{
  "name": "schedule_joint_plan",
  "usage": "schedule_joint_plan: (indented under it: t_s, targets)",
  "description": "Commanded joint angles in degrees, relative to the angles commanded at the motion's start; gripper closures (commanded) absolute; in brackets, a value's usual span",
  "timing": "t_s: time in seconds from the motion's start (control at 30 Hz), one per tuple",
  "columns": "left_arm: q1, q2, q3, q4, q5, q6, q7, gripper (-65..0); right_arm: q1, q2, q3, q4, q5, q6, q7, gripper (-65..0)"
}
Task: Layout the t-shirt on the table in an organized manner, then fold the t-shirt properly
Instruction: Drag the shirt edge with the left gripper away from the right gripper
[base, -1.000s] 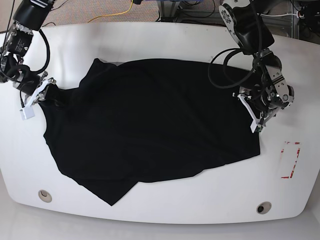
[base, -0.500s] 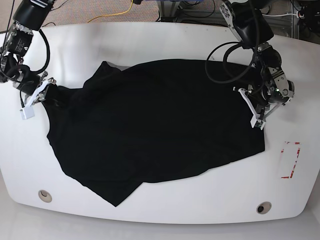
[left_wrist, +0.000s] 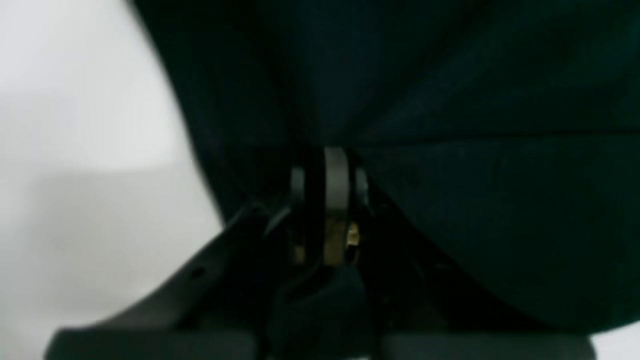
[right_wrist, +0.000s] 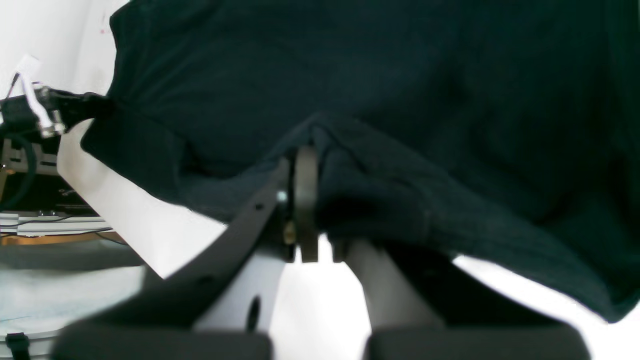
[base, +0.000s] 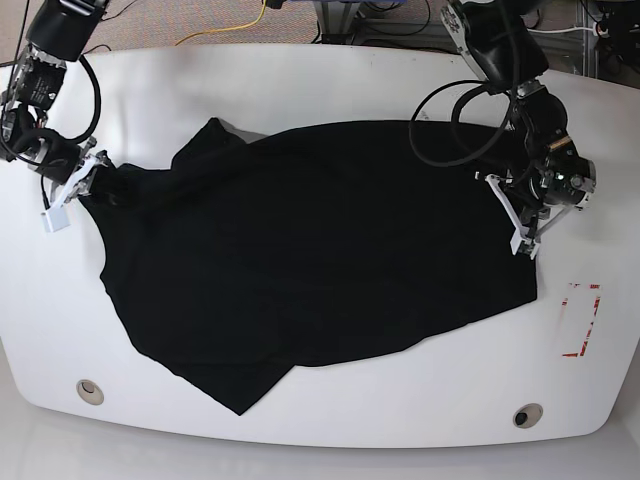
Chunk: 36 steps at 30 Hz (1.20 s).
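The black t-shirt has slid toward the base view's right.
Since the earlier base pictures, its right edge has shifted outward over the desk, nearer the red tape rectangle, and its left edge has drawn inward the same way. The lowest corner has moved right too, a touch nearer the front edge. The raised fold at the upper left has travelled right and now comes to a sharper peak. The left arm's fingers have moved right and slightly up in the base view, and that arm's black cable loop has changed its slant. The right arm's fingers have shifted only slightly.
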Motion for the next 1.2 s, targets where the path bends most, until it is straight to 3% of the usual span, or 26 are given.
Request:
schedule_joint_plan:
  t_s: [0.47, 1.2]
  targets:
    - [0.3, 0.0, -0.2, 8.8, 0.0, 0.0, 2.4, -1.5, 0.1, 0.2, 0.2, 0.3, 0.3, 0.0, 0.0, 0.0]
    - [-2.9, -0.2, -3.7, 9.4, 0.0, 0.0, 2.4, -1.5, 5.5, 0.3, 0.2, -0.3, -0.3, 0.0, 0.0, 0.0]
